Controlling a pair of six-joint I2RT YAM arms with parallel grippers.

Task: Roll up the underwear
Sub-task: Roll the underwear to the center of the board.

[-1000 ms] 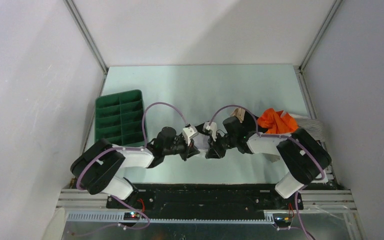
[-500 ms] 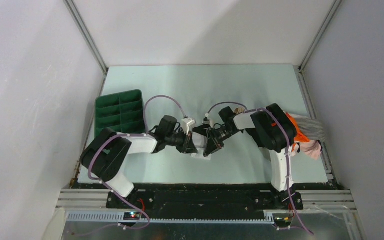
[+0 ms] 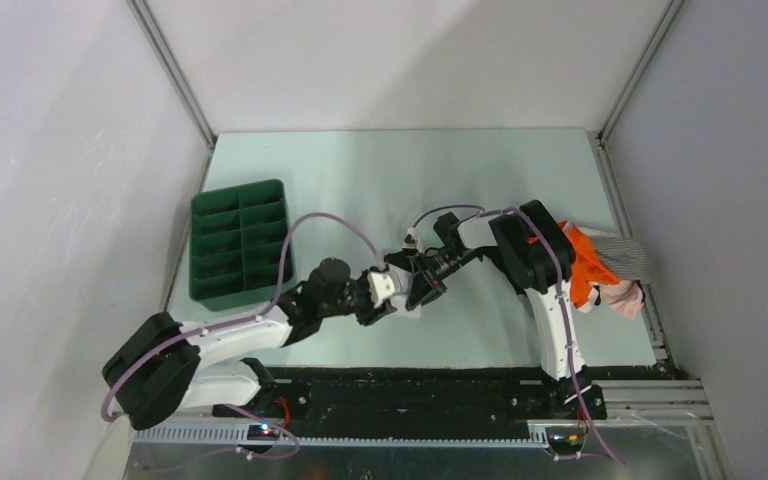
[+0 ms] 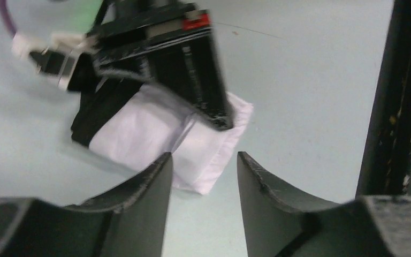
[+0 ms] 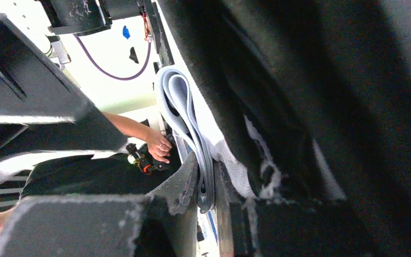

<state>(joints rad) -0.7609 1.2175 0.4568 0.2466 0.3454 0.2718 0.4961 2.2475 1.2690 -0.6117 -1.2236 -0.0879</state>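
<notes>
The underwear (image 4: 155, 136) is a small white folded bundle with a black waistband at its left end. It lies on the pale green table (image 4: 310, 80), and in the top view (image 3: 407, 302) it sits between the two grippers. My right gripper (image 5: 207, 187) is shut on its grey-white folded layers and shows as a black block on top of the bundle (image 4: 187, 64). My left gripper (image 4: 203, 160) is open and empty, just short of the bundle's near edge. In the top view the left gripper (image 3: 388, 290) and right gripper (image 3: 423, 283) nearly meet.
A green divided tray (image 3: 240, 240) stands at the left of the table. A pile of clothes, orange (image 3: 582, 255), grey striped (image 3: 625, 255) and pink (image 3: 622, 296), lies at the right edge. The black front rail (image 4: 401, 96) runs close by the left gripper.
My left arm has lifted a little, and its gripper has drawn off the bundle and stands open. My right gripper stays shut on the underwear, shifted slightly.
</notes>
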